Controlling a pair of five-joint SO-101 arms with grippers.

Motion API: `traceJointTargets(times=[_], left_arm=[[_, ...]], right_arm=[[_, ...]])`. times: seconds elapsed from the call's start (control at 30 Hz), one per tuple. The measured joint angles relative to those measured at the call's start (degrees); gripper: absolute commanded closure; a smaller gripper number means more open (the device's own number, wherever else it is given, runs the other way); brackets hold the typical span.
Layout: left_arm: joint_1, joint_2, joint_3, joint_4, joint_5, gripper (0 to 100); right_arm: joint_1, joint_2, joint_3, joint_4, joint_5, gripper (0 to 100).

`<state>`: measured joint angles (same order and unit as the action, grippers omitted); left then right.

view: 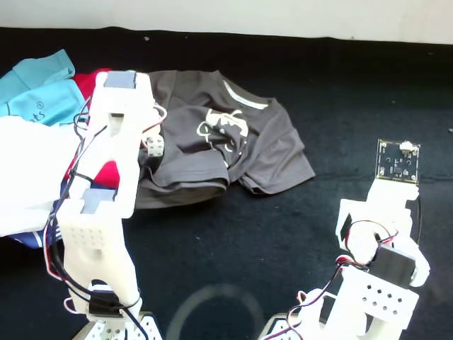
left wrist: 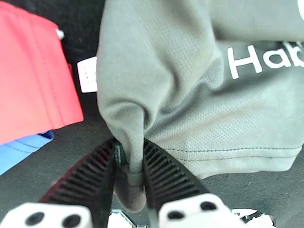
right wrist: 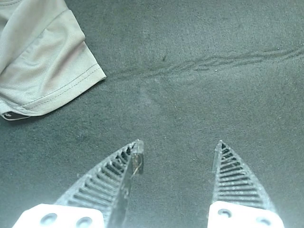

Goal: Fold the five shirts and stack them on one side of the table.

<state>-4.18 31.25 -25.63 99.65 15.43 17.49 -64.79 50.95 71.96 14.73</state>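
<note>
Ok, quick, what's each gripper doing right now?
Left gripper: shut on a pinched fold of the grey shirt.
Right gripper: open above the black table, holding nothing.

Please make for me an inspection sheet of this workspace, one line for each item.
Surface: black cloth, some creases.
Job's things: grey shirt lies crumpled, not folded; light blue shirt, red shirt and white shirt heaped beside it.
Clutter: nothing seen.
Hands: left hand shut on a fold of the grey shirt; right hand open over bare cloth.
Cables: wires run along both arms in loose loops.
Surroundings: pale wall strip beyond the cloth's far edge.
</note>
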Motion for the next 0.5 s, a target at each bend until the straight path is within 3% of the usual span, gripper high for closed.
traceJointTargets(times=[0.3,0.5], left_arm=[[0.09,0.18,3.34,-1.76,0.0,86],[0.09,0.18,3.43,-4.13,0.0,99]], right_arm=[[0.0,0.0,0.0,0.0,0.0,76.2],[0.0,0.0,0.0,0.0,0.0,76.2]])
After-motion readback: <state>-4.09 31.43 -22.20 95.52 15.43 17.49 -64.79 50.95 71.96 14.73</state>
